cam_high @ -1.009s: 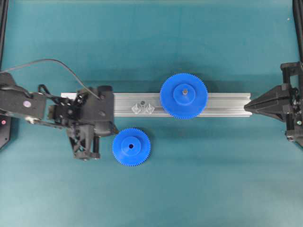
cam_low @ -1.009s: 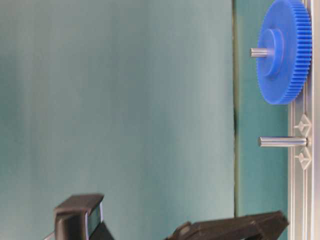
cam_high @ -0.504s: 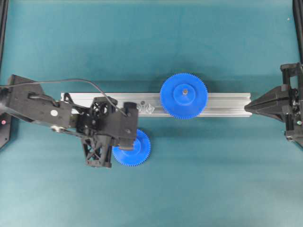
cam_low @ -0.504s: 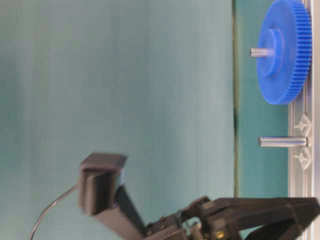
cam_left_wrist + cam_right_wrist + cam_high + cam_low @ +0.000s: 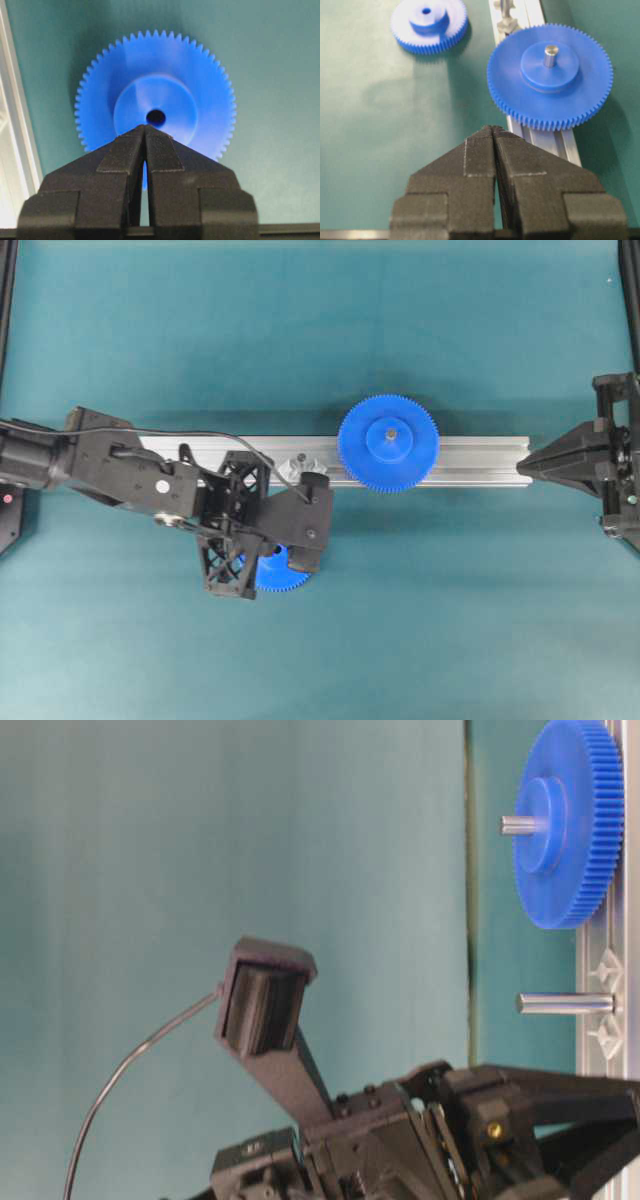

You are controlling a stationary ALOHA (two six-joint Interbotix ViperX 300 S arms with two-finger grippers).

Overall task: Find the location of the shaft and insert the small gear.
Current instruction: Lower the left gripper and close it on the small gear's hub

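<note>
The small gear (image 5: pixel 159 80), blue with a dark centre hole, lies flat on the green mat. In the overhead view only its lower rim (image 5: pixel 278 578) shows beneath my left arm. My left gripper (image 5: pixel 145 129) is shut with nothing in it. Its tips are over the gear's hub, just short of the hole; I cannot tell if they touch. The shaft (image 5: pixel 565 1003), a bare silvery pin, stands on the aluminium rail (image 5: pixel 480 460) beside the large gear (image 5: pixel 388 443). My right gripper (image 5: pixel 493 129) is shut and empty at the rail's right end (image 5: pixel 527 465).
The large blue gear (image 5: pixel 550 75) sits on its own grey pin on the rail, right of the shaft. The left wrist camera and its cable (image 5: pixel 262 1000) stand above the left arm. Black frame posts (image 5: pixel 8 300) line the side edges.
My left arm has swung right and toward the front, from beside the rail's left end to over the small gear, covering most of it. The right arm has not moved.
</note>
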